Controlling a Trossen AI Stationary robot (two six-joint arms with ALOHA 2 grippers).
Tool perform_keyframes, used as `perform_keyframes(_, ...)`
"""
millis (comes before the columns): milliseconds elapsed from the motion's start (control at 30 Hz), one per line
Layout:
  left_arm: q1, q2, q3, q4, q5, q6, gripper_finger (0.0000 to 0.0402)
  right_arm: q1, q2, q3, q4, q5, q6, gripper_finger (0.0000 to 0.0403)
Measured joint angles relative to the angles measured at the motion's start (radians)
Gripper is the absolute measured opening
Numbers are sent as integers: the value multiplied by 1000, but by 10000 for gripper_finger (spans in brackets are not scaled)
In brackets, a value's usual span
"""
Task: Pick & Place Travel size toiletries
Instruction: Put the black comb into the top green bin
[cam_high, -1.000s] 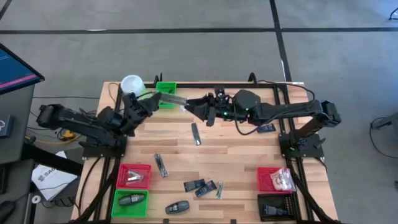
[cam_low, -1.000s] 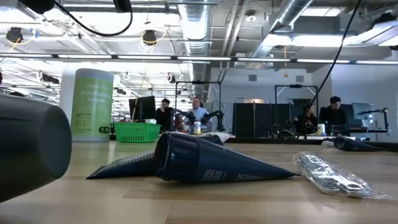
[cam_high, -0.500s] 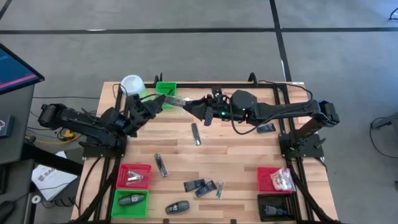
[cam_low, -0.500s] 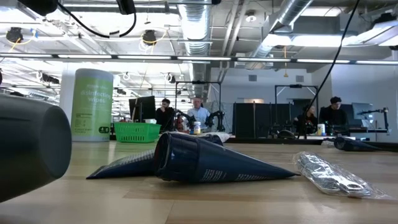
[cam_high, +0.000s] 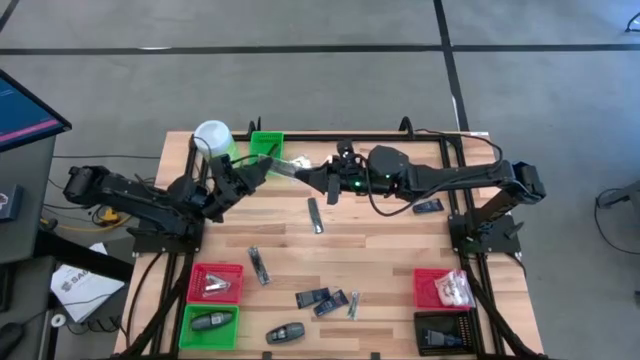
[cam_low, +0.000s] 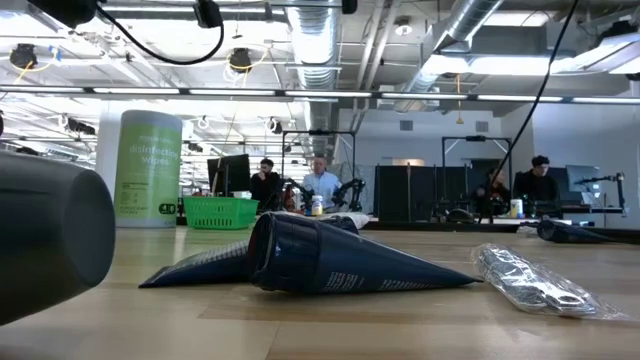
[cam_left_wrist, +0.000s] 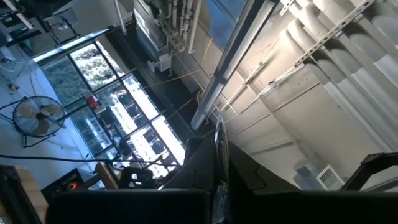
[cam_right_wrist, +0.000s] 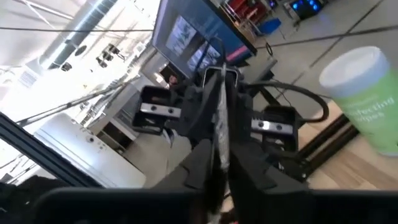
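1. Silvery, slim and flat, the silvery packet hangs in the air between the two arms, above the back of the table, just in front of the small green bin.
2. Note what changed in the last second: the right gripper stood wide apart, and now its fingers are pinched onto the packet's near end.
3. Your left gripper is still clamped on the other end, so both grippers hold the packet at once.
4. I read this as a handover; the left must probably let go next.
5. Seen edge-on from the wrists, the packet is a thin, shiny, crinkled strip, likely limp.
6. More toiletries lie on the boards, among them dark blue packets.
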Motion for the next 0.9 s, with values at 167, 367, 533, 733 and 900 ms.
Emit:
perform_keyframes(167, 1, 0, 0, -3, 23, 1, 6, -1, -2, 0, -37, -16, 0, 11)
perform_keyframes(367, -15, -6, -1, -8, 99, 30, 39, 10, -45, 0, -118, -29, -38, 4)
perform_keyframes(533, -46, -16, -1, -42, 115, 84, 98, 24, -124, 0, -273, -32, -66, 3)
perform_keyframes(733, -68, -32, 0, -132, 123, 89, 177, 76, -247, 0, -481, -14, -88, 2)
perform_keyframes(900, -81, -34, 0, -139, 122, 101, 211, 163, -353, 0, -667, 9, -83, 1)
